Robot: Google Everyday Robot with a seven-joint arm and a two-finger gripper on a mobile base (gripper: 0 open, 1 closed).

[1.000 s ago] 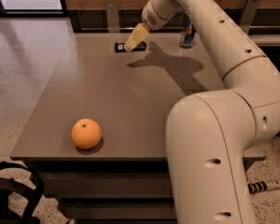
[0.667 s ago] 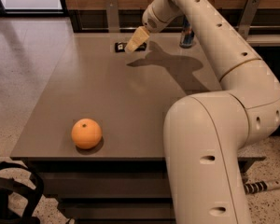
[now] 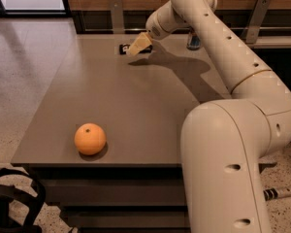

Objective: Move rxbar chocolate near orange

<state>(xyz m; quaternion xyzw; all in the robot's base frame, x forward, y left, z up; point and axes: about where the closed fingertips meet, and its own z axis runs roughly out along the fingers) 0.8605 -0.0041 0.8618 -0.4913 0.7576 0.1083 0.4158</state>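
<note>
The orange (image 3: 90,139) sits near the front left edge of the grey table (image 3: 121,106). The rxbar chocolate (image 3: 123,48), a thin black bar, lies flat at the table's far side, mostly hidden behind my gripper. My gripper (image 3: 137,45) reaches across the table and hangs right over the bar, its tan fingertips pointing down at it.
A blue and silver drink can (image 3: 193,40) stands at the far side, partly hidden by my arm. A wooden wall with metal brackets (image 3: 117,14) runs behind the table. A black chair part (image 3: 9,205) is at the lower left on the floor.
My gripper has shifted slightly left and down over the black bar. The orange has not moved.
</note>
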